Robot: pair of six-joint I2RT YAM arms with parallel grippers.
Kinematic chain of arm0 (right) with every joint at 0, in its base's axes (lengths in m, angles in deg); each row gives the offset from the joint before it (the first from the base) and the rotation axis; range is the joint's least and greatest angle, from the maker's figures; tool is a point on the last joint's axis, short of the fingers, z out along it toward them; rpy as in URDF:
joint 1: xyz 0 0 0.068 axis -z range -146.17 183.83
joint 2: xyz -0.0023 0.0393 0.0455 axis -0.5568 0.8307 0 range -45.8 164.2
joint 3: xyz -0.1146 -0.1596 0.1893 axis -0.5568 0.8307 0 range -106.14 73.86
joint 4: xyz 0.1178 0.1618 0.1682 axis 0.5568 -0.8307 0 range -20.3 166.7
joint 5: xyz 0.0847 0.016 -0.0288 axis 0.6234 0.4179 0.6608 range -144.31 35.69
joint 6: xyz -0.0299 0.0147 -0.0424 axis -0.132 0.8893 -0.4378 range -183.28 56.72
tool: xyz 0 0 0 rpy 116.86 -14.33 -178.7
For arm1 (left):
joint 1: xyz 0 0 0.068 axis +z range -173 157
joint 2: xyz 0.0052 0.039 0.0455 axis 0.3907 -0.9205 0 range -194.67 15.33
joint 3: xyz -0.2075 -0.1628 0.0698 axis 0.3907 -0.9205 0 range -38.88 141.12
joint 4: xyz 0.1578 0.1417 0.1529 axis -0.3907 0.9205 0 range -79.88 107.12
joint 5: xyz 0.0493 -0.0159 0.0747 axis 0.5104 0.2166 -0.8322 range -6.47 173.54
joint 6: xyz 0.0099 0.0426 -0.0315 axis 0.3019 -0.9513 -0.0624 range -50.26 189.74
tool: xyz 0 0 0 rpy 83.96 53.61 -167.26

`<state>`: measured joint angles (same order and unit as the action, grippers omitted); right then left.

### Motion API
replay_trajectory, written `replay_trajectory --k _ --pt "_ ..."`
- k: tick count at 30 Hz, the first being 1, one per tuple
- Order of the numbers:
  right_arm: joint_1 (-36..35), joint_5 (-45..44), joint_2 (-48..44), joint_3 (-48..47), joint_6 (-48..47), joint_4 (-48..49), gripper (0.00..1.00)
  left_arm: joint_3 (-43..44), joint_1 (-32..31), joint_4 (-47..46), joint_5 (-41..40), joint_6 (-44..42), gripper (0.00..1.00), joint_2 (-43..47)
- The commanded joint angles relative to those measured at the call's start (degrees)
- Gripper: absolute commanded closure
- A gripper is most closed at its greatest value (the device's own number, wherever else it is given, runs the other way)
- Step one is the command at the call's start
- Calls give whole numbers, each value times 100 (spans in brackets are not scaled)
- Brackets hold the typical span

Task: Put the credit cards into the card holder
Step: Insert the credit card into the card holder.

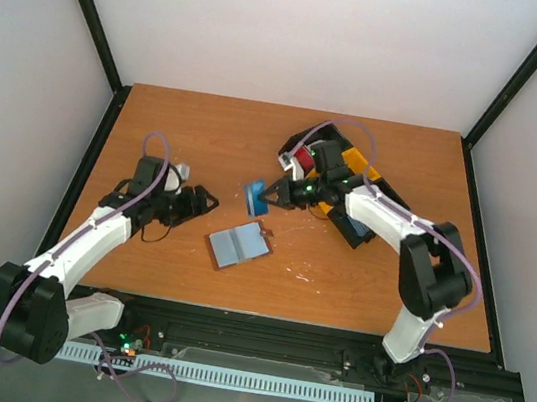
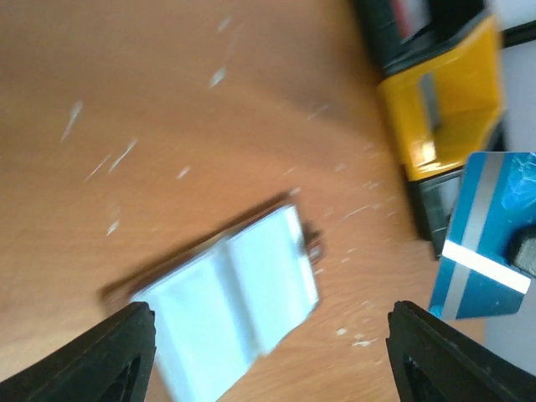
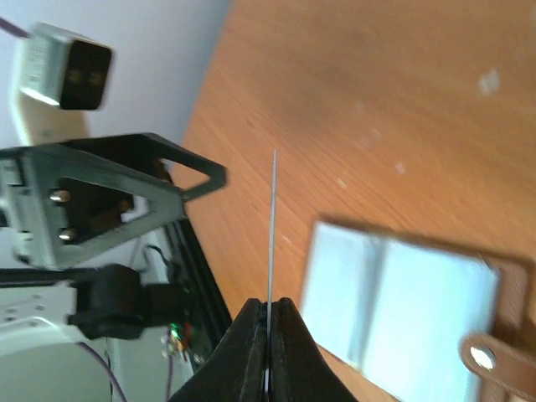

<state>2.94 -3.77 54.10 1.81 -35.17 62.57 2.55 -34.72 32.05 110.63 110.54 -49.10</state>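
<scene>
The card holder [image 1: 239,245] lies open on the table, pale blue-grey inside up, with its brown tab at the right edge. My right gripper [image 1: 271,198] is shut on a blue credit card [image 1: 254,196], held in the air just above and beyond the holder. The right wrist view shows that card [image 3: 272,226] edge-on between the closed fingers, with the card holder [image 3: 402,310] below to the right. My left gripper [image 1: 206,200] stands open to the left of the holder, holding nothing. Its wrist view shows the card holder [image 2: 234,301] between its spread fingers [image 2: 126,352] and the blue card [image 2: 481,243] at the right.
A black-and-yellow tray [image 1: 359,169] sits at the back right behind the right gripper, with red cards [image 1: 302,158] in one compartment. The tray's yellow part [image 2: 444,100] also shows in the left wrist view. Black frame rails border the table.
</scene>
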Motion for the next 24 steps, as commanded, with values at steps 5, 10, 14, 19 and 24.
replay_trajectory --k 5,10,14,19,24 --pt "-386 271 969 425 -423 -168 97 -834 12 400 -159 406 25 -144" --pt "-457 355 1311 604 -426 179 97 -1091 -97 129 -50 593 27 -355" --pt "-495 449 1671 446 -752 1 97 -1161 -198 46 -81 711 33 -634" --pt "-509 394 1906 472 -837 167 97 -1207 -382 -178 -138 841 43 -926" --pt "-549 470 1868 784 -673 809 97 -1185 -564 -222 -281 975 59 -1170"
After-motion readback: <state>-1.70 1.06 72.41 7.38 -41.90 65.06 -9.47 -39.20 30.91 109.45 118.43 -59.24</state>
